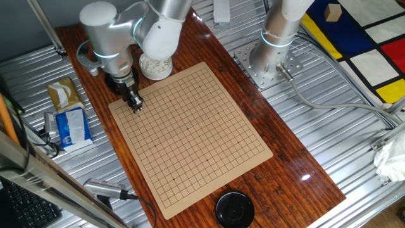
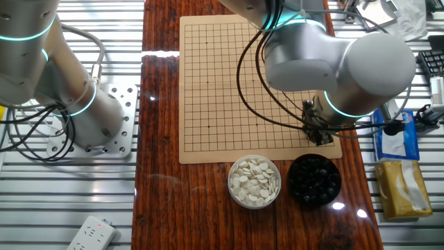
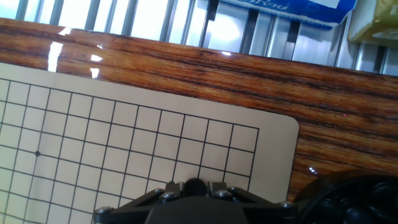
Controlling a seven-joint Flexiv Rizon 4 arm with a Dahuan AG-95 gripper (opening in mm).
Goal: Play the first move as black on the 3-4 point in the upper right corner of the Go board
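The gripper (image 3: 194, 186) is pinched tight on the black stone (image 3: 194, 185), hovering low over the Go board (image 3: 112, 124) corner. Board edge sits just ahead, bare grid stretching off leftward.

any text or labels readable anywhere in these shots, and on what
Blue packet, hand view: a cut-off fragment at the top edge, roughly "...Rou", too partial to name a brand.
Same blue packet, one fixed view: print too small and blurred to read.
Yellow-green packet: print present, unreadable.
Go board: grid lines and dots only, no letters or numbers.
White power strip: no readable marking.
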